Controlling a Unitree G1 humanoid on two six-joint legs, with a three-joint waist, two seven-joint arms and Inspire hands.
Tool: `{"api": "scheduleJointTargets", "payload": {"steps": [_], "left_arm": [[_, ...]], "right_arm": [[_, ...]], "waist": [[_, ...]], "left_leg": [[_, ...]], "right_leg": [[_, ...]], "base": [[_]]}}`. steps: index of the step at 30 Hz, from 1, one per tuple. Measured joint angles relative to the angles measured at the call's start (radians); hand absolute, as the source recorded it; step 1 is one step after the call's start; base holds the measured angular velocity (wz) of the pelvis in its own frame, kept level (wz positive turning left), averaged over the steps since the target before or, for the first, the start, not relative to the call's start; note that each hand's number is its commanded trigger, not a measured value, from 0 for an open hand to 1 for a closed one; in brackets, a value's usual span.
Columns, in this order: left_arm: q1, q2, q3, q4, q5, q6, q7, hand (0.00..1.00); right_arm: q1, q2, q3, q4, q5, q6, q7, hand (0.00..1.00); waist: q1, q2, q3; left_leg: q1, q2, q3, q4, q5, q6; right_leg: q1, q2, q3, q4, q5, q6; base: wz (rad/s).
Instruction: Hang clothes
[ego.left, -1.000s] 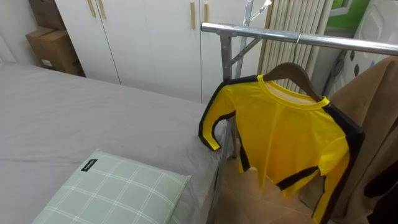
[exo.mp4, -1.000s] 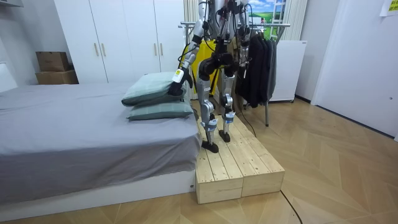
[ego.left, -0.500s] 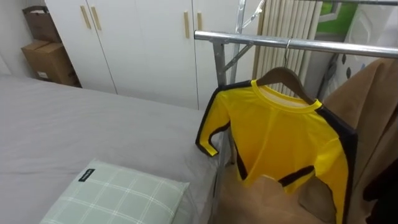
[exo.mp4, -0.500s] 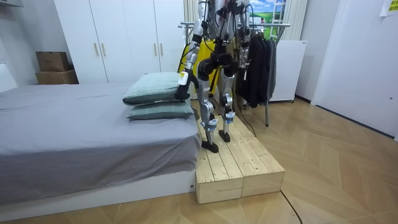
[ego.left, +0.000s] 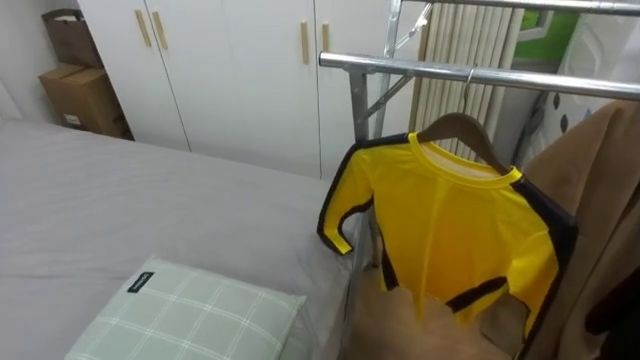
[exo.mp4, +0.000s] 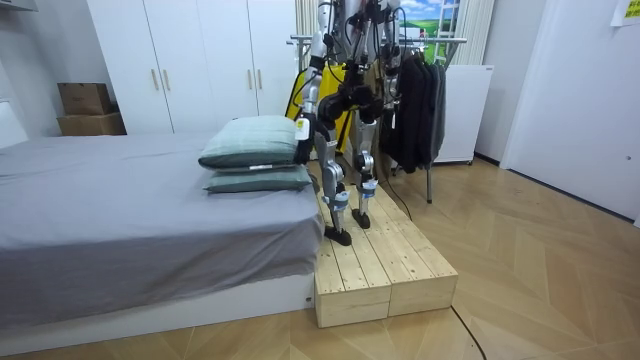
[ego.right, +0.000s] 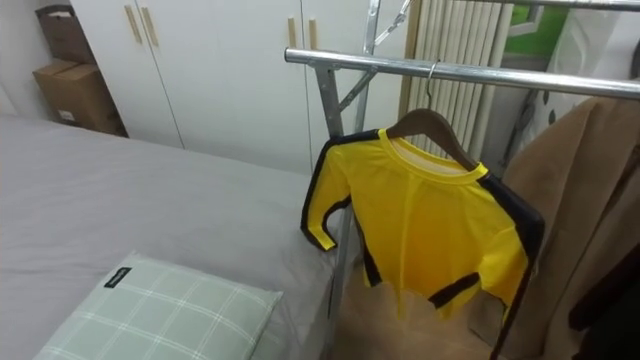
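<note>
A yellow shirt (ego.left: 450, 235) with black trim hangs on a wooden hanger (ego.left: 455, 128), whose hook sits over the metal rail (ego.left: 480, 78) of the clothes rack. No hand touches it. In the room view I stand on a wooden platform (exo.mp4: 385, 265) between the bed and the rack, facing the rack. My left hand (exo.mp4: 303, 128) hangs low beside my hip, close to the stacked pillows; it is too small there to read.
A brown garment (ego.left: 600, 200) hangs right of the shirt, and dark clothes (exo.mp4: 415, 110) further along the rack. The grey bed (ego.left: 150, 210) with a checked pillow (ego.left: 190, 315) lies to my left. White wardrobe doors (ego.left: 240, 70) and cardboard boxes (ego.left: 85, 95) stand behind.
My left arm has swung in from over the pillows toward my hip. The head camera has shifted slightly; the shirt hangs where it was.
</note>
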Motion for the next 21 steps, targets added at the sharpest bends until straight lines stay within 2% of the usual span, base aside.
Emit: {"api": "scheduleJointTargets", "payload": {"steps": [4,11,16,20,21], "left_arm": [[0.000,0.000,-0.018,-0.001,-0.001,0.018,-0.017,0.00],[-0.002,-0.011,-0.030,-0.001,-0.045,0.020,-0.018,0.00],[-0.004,-0.014,-0.025,0.000,-0.045,0.019,-0.018,0.00],[-0.006,-0.014,-0.007,0.002,-0.067,0.017,-0.018,0.00],[-0.010,-0.014,-0.006,0.003,-0.077,0.016,-0.018,0.00]], "right_arm": [[-0.002,0.000,0.001,0.000,-0.005,0.019,0.000,0.00],[-0.002,0.000,0.020,0.000,0.002,0.018,0.000,0.00],[-0.001,0.000,0.025,0.000,-0.002,0.015,0.005,0.00],[0.001,0.000,0.026,0.000,-0.004,0.014,0.014,0.00],[0.001,-0.001,0.026,0.001,-0.004,0.014,0.015,0.00]], "waist": [[-0.002,-0.003,-0.0017],[-0.002,-0.004,-0.0017],[-0.002,-0.006,-0.0028],[-0.004,-0.004,-0.0011],[-0.004,0.000,0.0016]], "left_leg": [[0.000,0.000,-0.003,0.006,0.000,0.000],[-0.001,0.001,-0.009,0.006,-0.005,0.002],[-0.002,0.001,-0.010,0.008,-0.009,0.004],[0.001,0.001,-0.019,0.010,-0.014,0.006],[-0.002,0.001,-0.030,0.017,-0.016,0.007]], "right_leg": [[0.004,-0.001,-0.005,0.000,0.000,0.000],[0.000,-0.001,-0.006,0.001,-0.009,0.004],[0.008,0.000,-0.007,0.000,-0.001,-0.001],[0.018,-0.002,-0.015,0.000,-0.004,0.003],[0.024,-0.005,-0.023,0.001,-0.006,0.006]], "base": [[0.01],[0.00],[0.00],[0.08],[0.25]]}}
